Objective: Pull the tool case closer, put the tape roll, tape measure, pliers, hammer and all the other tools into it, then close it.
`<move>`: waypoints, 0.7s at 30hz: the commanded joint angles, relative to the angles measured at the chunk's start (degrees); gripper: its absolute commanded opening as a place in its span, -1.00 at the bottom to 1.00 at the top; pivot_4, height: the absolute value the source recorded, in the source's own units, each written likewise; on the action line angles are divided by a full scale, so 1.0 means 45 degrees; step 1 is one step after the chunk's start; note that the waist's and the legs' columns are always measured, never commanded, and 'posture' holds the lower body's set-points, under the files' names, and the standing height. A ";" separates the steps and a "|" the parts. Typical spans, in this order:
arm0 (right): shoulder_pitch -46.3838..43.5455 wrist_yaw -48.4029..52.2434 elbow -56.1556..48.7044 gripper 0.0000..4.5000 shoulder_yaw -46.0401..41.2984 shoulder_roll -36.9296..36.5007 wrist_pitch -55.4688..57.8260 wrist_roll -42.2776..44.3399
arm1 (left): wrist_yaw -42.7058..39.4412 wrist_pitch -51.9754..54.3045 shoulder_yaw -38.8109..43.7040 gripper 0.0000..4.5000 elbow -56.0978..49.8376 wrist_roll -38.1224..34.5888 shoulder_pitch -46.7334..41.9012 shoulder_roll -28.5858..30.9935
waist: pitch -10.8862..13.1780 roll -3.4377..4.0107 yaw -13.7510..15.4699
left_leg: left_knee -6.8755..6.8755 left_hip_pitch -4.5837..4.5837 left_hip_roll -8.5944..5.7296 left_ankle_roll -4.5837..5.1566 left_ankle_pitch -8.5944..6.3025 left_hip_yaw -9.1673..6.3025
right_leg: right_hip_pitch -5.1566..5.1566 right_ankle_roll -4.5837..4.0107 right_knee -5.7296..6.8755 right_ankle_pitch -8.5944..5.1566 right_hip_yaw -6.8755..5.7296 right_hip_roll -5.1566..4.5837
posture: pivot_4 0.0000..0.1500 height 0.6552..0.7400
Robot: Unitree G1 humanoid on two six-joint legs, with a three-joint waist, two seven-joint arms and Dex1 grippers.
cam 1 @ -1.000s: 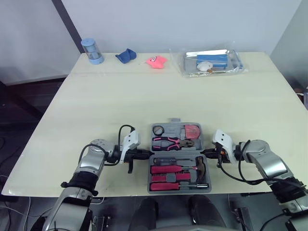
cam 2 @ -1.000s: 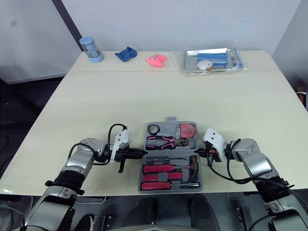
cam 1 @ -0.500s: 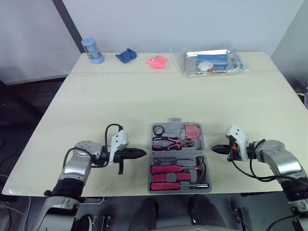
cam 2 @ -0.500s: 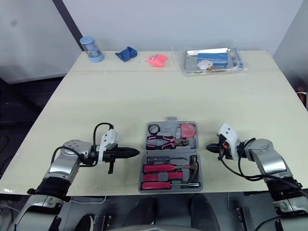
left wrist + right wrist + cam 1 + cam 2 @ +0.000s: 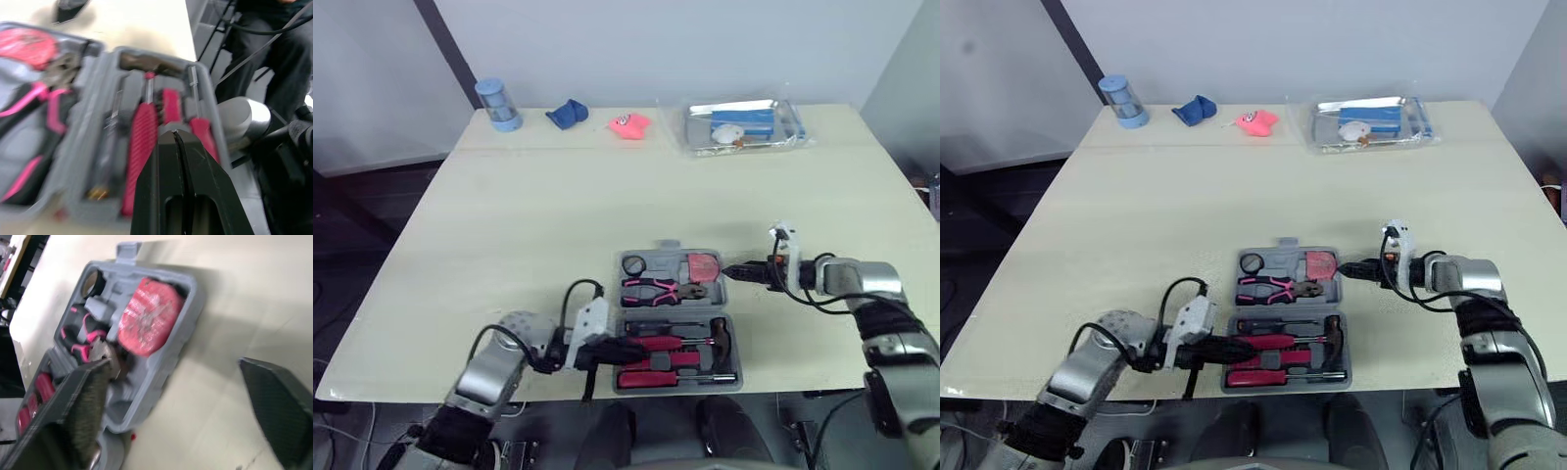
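Tool case [image 5: 674,319] packed; closing was in hand. Left gripper [image 5: 625,348] clenched, empty; right gripper [image 5: 732,270] spread beside far half. Next: fold it shut.

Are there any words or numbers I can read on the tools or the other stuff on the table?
No words or numbers can be read anywhere.
Tape measure: pale marks on its pink face, too blurred to read.
Blue pack in the clear tray: too small to tell whether it bears print.
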 commanded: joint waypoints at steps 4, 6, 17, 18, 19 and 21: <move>-0.2039 0.0890 0.2944 0.95 0.0745 0.1045 -0.1407 -0.0946 | 0.0926 -0.0295 -0.0812 -1.00 0.0281 0.1098 0.0335 0.0098 | -0.0001 0.0001 0.0006 | -0.0001 0.0005 0.0001 0.0000 0.0000 -0.0006 | 0.0000 -0.0001 0.0006 0.0000 -0.0001 0.0003 | 1.00 1.00; -0.2445 0.1090 0.3696 0.95 0.0725 0.1303 -0.1729 -0.1114 | 0.0989 -0.0377 -0.0888 -1.00 0.0386 0.1152 0.0385 0.0103 | -0.0002 0.0001 0.0018 | -0.0001 0.0004 0.0000 0.0000 0.0000 -0.0001 | 0.0002 -0.0001 -0.0002 0.0000 -0.0001 0.0000 | 1.00 1.00; -0.3435 0.3382 0.5712 0.95 0.0024 0.1791 -0.2118 -0.1001 | 0.1179 -0.0550 -0.0844 -1.00 0.0587 0.1139 0.0520 0.0115 | -0.0007 0.0007 -0.0020 | -0.0008 0.0011 0.0000 0.0000 0.0000 0.0002 | 0.0003 -0.0001 -0.0001 0.0001 0.0002 0.0000 | 1.00 1.00; -0.3449 0.3524 0.5739 0.95 0.0002 0.1816 -0.2163 -0.1023 | 0.1193 -0.0538 -0.0832 -1.00 0.0582 0.1125 0.0527 0.0113 | -0.0007 0.0007 -0.0022 | -0.0008 0.0011 0.0000 0.0000 0.0000 0.0002 | 0.0003 -0.0001 0.0000 0.0001 0.0002 0.0000 | 1.00 1.00; -0.3474 0.3680 0.5759 0.95 -0.0036 0.1841 -0.2149 -0.1012 | 0.1203 -0.0525 -0.0827 -1.00 0.0578 0.1111 0.0527 0.0109 | -0.0007 0.0007 -0.0022 | -0.0008 0.0012 0.0001 0.0000 0.0000 0.0002 | 0.0003 -0.0001 0.0001 0.0001 0.0002 0.0000 | 1.00 1.00; -0.3521 0.3991 0.5744 0.95 -0.0120 0.1883 -0.2068 -0.0938 | 0.1211 -0.0515 -0.0817 -1.00 0.0567 0.1084 0.0548 0.0118 | -0.0006 0.0008 -0.0021 | -0.0008 0.0012 0.0001 0.0000 0.0000 0.0001 | 0.0002 -0.0001 0.0002 0.0001 0.0001 0.0000 | 1.00 1.00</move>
